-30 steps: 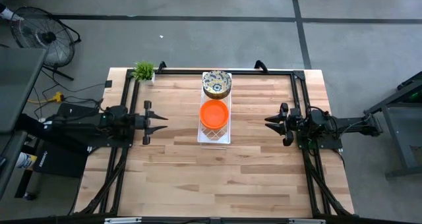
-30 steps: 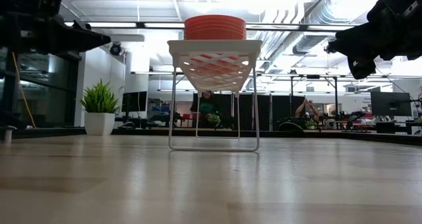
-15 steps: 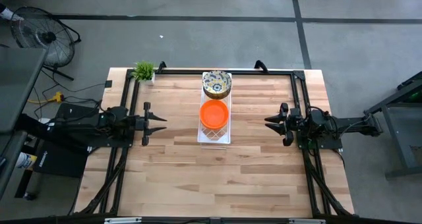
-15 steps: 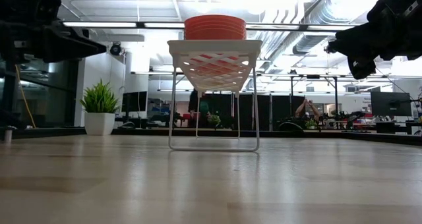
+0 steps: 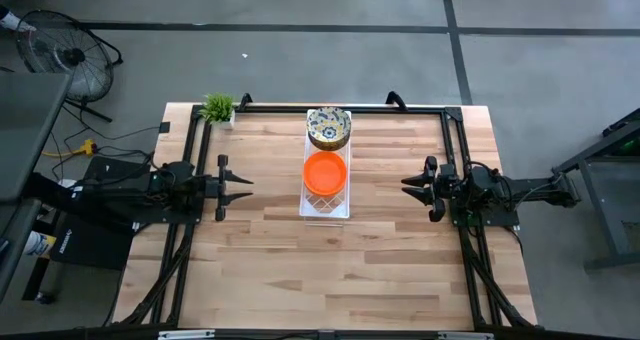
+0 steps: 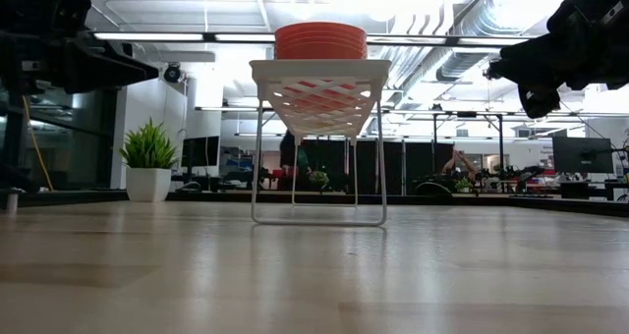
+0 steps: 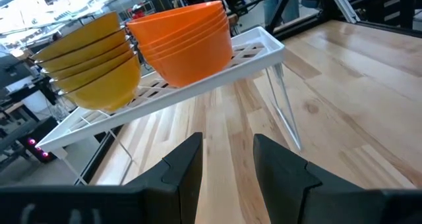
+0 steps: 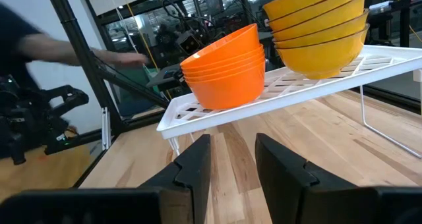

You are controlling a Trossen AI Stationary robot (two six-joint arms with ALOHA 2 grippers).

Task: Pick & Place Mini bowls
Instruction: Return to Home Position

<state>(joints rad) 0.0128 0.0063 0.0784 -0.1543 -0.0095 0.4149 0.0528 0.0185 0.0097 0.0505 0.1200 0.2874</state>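
Orange, several deep: the orange stack on the near half of the white rack at mid-table. Just behind it on the same rack, the patterned stack, yellow outside, floral inside. All bowls in view up on the rack, in two neat piles.

Left gripper hanging left of the rack, right gripper right of it. Both well apart from the rack, about equally near, both pointing inward along one line aimed at the orange stack. Fingers parted on each, holding nothing. Rack's long axis front to back, crosswise to that line.

Judged from this: placing done, only the retreat to rest in hand. Calls for drawing each arm outward, away from the rack, with no swing toward its thin legs. Nearest other thing: the potted plant at the table's far left corner, well apart from the left arm. Little likely to go wrong.
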